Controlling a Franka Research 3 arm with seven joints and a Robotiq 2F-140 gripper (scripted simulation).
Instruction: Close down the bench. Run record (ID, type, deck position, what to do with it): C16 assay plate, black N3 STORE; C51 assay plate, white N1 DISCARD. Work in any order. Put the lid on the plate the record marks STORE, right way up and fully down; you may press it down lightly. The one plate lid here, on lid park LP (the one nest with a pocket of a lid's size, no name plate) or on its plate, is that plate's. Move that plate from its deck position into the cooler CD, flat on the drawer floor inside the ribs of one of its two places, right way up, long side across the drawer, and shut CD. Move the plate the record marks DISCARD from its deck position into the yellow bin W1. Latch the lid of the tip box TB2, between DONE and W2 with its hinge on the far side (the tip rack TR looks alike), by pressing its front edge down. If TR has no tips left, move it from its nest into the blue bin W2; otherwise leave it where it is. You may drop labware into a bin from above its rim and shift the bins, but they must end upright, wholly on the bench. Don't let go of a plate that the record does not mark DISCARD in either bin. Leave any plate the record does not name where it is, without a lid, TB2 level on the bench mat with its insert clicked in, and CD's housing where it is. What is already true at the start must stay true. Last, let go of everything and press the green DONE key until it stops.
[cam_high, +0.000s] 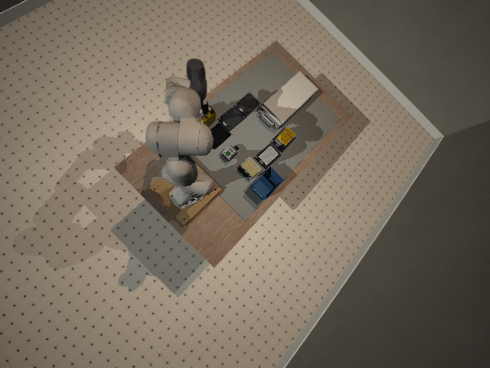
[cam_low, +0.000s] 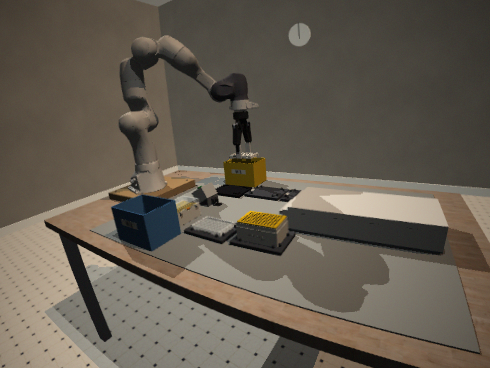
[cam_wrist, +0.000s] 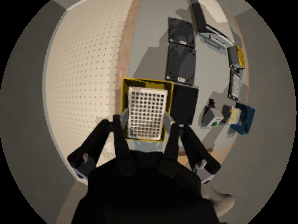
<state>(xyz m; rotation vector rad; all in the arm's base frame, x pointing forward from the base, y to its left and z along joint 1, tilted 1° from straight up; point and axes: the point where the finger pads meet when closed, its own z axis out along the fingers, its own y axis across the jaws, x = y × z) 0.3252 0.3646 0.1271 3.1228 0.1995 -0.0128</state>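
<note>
gripper (cam_wrist: 148, 137) half-open, clamped on white plate (cam_wrist: 147, 112) | directly over yellow bin (cam_low: 244, 172) | release only w/ plate inside rim, 1 clean drop

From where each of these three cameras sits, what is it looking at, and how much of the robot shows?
Top: high overhead, looking down on the bench; the arm hides its claw.
Exterior: beside the table's front, facing the wall; whole arm, claw holding the white plate over the yellow bin.
Wrist: on the arm, looking down; fingers only.
Shared: exterior and wrist both show plate over bin; all show the blue bin.
</note>
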